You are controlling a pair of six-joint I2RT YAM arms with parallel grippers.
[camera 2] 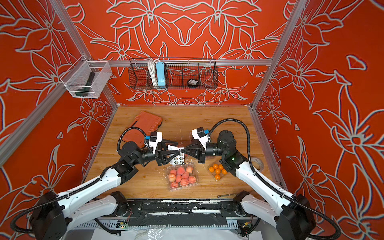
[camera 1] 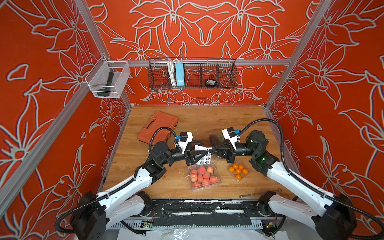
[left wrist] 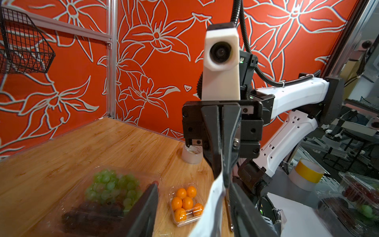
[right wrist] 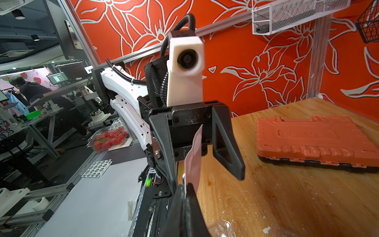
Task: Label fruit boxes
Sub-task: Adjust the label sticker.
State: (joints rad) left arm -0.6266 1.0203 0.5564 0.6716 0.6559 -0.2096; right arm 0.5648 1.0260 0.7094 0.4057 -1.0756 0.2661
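We note right end effector pinching the sheet aloft; left end effector spread around it, probably lining up a second hold.

Hardly any legible writing is being shown. In the right wrist view, large dark letters reading roughly "NESS" are being displayed on a white garment at the picture's edge, with the start of the word being cut off. Raised lettering is being carried on the lid of the orange tool case, but it is not being made out. Small print is being shown around the inner core of a tape roll in the left wrist view, too blurred to be read. Round printed marks are being borne by the sticker sheet in both top views, but no words are being made out on them.
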